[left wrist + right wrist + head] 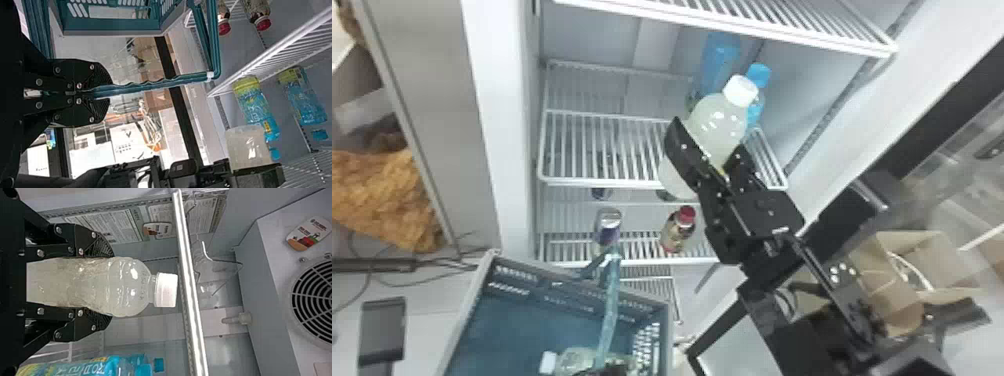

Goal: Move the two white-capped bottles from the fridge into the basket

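Head view, and here's the right gripper [709, 142] at the fridge [499, 115], its two fingers clamped around one white-capped bottle [719, 125], right up by the middle shelf [602, 184]. The other white-capped bottle [577, 360] is lying in the basket [463, 320], down at the bottom edge. Down there too is the left gripper [612, 371], and the left wrist view has its fingers pinched together on the basket's teal handle [152, 85]. Over to the right wrist view: the held bottle's sides sit between the fingers, the white cap [166, 290] pointing out beyond the fingertips, near a pale shelf bar [190, 286], and there's a round fan grille [315, 301] on the fridge's inside wall. Now the shelves, all white wire: two blue bottles [719, 60] just beyond the held one, then a can [608, 227] and a red-capped bottle [678, 232] on the lower shelf [632, 262]. Left wrist view counts two red caps there. And out in the room! Orange-brown cloth [379, 200] heaped on the left, thin dark cables [407, 285] trailing across, a dark boxy thing [382, 330] over the pale floor [427, 340], and on the right, open cardboard boxes [897, 285] behind the right arm [782, 280].
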You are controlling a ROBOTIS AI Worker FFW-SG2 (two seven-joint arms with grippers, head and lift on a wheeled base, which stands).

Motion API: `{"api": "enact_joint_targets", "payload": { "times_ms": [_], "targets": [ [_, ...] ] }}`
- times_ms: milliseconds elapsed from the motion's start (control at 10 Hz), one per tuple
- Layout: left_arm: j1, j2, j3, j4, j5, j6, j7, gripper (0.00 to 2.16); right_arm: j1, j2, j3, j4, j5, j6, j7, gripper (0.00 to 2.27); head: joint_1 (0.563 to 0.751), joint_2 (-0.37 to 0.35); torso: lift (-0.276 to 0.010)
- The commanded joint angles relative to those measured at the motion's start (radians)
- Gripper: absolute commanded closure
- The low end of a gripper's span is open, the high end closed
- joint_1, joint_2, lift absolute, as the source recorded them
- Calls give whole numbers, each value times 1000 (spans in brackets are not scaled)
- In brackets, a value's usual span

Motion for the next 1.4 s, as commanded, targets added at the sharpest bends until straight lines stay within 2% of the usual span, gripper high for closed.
{"api": "enact_joint_targets", "payload": {
  "times_ms": [0,300,500,700,900,1100,1200,1300],
  "targets": [
    [2,2,1,0,0,0,0,1194,61,1,-19,-38,-5,3,1,863,695,-327,0],
    [12,2,11,0,-4,-2,-3,1194,218,-13,-61,-170,-5,133,38,863,695,-346,0],
    [12,3,9,0,-6,-2,-3,1194,284,-27,-79,-261,-11,241,54,863,695,-350,0],
    [10,5,5,0,-6,-2,-3,1194,296,-68,-95,-308,-15,401,103,863,695,-350,0],
    [10,5,5,0,-6,-2,-1,1194,296,-53,-144,-300,37,504,178,863,695,-350,0],
    [7,5,3,0,-10,-2,-1,1194,299,-48,-152,-308,57,573,184,863,695,-350,0],
    [7,5,3,0,-10,-2,-1,1194,274,-48,-154,-298,55,656,192,863,695,-350,0],
    [2,8,1,0,-12,-2,0,1194,218,-37,-176,-229,79,708,268,863,695,-350,0]
  ]
}}
